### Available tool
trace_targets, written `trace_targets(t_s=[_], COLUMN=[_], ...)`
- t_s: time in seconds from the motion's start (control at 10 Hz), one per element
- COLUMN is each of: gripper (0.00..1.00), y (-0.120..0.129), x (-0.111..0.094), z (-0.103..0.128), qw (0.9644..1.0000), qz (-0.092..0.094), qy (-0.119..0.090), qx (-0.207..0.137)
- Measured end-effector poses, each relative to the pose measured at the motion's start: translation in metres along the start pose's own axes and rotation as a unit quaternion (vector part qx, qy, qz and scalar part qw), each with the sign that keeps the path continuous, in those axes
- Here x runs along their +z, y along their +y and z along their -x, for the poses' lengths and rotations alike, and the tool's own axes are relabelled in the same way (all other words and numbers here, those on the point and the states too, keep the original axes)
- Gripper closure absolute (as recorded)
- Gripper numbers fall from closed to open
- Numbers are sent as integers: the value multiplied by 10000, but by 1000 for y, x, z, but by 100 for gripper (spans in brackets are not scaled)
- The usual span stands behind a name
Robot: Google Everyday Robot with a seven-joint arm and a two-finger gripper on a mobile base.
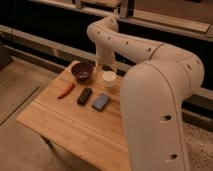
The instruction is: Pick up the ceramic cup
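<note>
The ceramic cup is small, white and round, at the back of the wooden table, just right of the dark maroon bowl. My gripper comes down from the white arm well above the table and behind the cup, clear of its rim. The gripper's tips are hard to make out. The cup rests on the table.
A red elongated object, a black block and a blue-grey block lie in a row in front of the bowl and cup. My white arm and body fill the right side. A dark shelf wall runs behind the table.
</note>
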Motion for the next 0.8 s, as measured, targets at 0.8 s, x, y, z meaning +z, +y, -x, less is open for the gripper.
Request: trace_targets(t_s=[0.8], gripper=[35], y=[12], x=[3], z=[5], qw=[9978], qz=[270], qy=[-251], qx=[-543])
